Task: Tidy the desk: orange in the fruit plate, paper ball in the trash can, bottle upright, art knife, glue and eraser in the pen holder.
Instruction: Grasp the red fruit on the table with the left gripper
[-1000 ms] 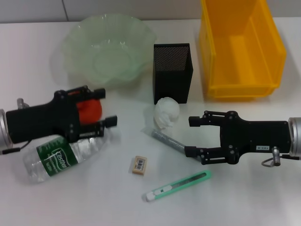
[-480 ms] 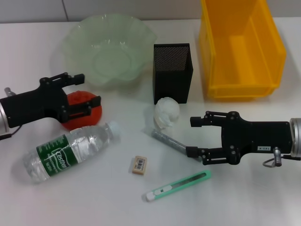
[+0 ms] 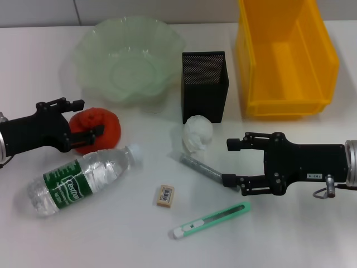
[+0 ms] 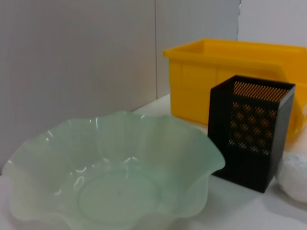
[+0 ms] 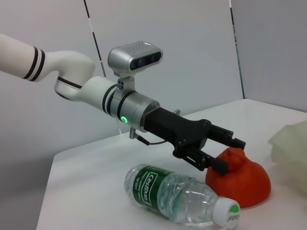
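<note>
The orange (image 3: 102, 129) sits on the table below the green fruit plate (image 3: 128, 58). My left gripper (image 3: 88, 117) is open at the orange's left side, its fingertips reaching just over it; the right wrist view shows this gripper (image 5: 229, 153) above the orange (image 5: 240, 184). The bottle (image 3: 83, 180) lies on its side in front of them. My right gripper (image 3: 228, 162) is open, its near finger over the end of the grey glue stick (image 3: 196, 165). The paper ball (image 3: 198, 134) lies before the black pen holder (image 3: 204, 85). The eraser (image 3: 165, 196) and green art knife (image 3: 209, 220) lie nearer.
The yellow trash can (image 3: 284, 56) stands at the back right, beside the pen holder. In the left wrist view the plate (image 4: 110, 172), pen holder (image 4: 252, 129) and yellow bin (image 4: 230, 72) stand against a grey wall.
My left gripper has drawn back to the left, off the bottle and down towards the orange, which now shows almost whole. The right gripper has hardly moved.
</note>
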You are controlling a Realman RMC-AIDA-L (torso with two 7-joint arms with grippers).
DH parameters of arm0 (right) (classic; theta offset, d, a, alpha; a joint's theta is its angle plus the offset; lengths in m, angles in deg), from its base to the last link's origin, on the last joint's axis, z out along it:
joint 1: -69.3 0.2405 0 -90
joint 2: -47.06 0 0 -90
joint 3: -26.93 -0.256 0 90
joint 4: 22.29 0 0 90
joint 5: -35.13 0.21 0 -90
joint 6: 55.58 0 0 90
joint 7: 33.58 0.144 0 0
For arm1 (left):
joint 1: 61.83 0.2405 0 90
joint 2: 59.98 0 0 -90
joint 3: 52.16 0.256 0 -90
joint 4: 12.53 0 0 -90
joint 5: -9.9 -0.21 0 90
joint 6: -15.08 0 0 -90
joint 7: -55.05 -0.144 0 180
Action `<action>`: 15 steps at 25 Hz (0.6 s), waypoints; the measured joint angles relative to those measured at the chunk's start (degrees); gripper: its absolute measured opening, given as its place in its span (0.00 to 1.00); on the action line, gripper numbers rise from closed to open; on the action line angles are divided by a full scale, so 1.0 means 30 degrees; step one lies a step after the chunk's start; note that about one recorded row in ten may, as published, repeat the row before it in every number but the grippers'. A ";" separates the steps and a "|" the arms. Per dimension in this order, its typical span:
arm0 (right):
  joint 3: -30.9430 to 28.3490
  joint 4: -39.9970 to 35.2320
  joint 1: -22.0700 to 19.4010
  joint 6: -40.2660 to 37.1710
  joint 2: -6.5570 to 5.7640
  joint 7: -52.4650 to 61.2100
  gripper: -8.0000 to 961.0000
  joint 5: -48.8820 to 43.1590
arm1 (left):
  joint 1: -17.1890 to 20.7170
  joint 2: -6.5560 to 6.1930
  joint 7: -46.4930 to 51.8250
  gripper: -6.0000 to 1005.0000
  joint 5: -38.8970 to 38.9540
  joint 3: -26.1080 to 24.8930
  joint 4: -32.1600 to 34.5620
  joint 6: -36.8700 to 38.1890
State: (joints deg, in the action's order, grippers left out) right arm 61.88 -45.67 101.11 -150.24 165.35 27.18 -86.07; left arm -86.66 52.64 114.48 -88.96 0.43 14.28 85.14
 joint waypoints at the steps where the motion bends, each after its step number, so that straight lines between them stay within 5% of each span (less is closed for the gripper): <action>1: 0.0000 0.0000 0.0000 0.0000 0.0000 0.0000 0.83 0.0000 | 0.0000 0.0000 0.0000 0.78 0.0000 0.0000 0.0000 0.0000; 13: -0.0032 0.0000 0.0001 -0.0001 0.0004 -0.0002 0.83 -0.0022 | -0.0001 0.0130 -0.0054 0.71 -0.0238 -0.0086 0.0256 -0.0475; 15: -0.0025 -0.0001 0.0001 -0.0002 0.0004 -0.0002 0.83 -0.0028 | 0.0039 0.0147 -0.0065 0.62 -0.0242 -0.0089 0.0365 -0.0481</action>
State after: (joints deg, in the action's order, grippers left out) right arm 61.80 -45.67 101.11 -150.24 165.36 27.17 -86.15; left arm -86.54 53.08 114.29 -89.69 0.17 15.37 83.69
